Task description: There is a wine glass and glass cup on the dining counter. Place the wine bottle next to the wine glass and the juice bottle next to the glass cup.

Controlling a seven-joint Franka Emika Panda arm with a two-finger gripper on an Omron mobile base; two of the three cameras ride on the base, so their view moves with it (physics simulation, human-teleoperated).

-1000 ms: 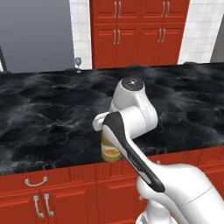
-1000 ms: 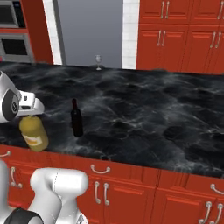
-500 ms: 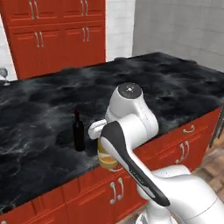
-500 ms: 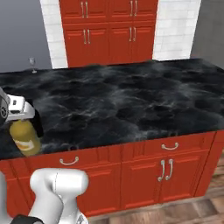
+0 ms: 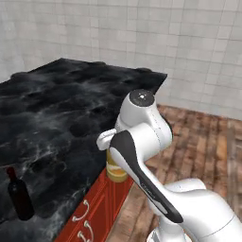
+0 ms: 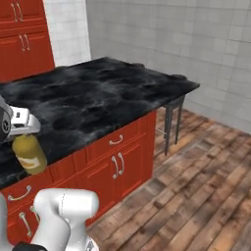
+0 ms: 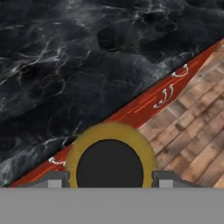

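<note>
My gripper (image 6: 23,133) is shut on the neck of the juice bottle (image 6: 29,153), a squat yellow-orange bottle that hangs upright just off the front edge of the dining counter (image 6: 98,93). From above, the juice bottle (image 7: 109,162) shows its black cap and yellow shoulder between my fingers (image 7: 54,179). My arm covers most of the juice bottle (image 5: 115,171) in the left base view. The wine bottle (image 5: 19,198) stands upright on the dining counter (image 5: 61,108), near its front edge at the far left. The wine glass and the glass cup are out of view.
Red cabinet fronts (image 6: 115,164) with metal handles run below the counter. A dark metal stool (image 6: 171,120) stands under the counter's far end. Wooden floor (image 6: 196,186) spreads to the right, and a grey tiled wall (image 5: 179,42) stands behind.
The whole picture has swung along the counter toward its far end, so the camera has moved. The juice bottle stays in my gripper. The wine bottle now shows far left.
</note>
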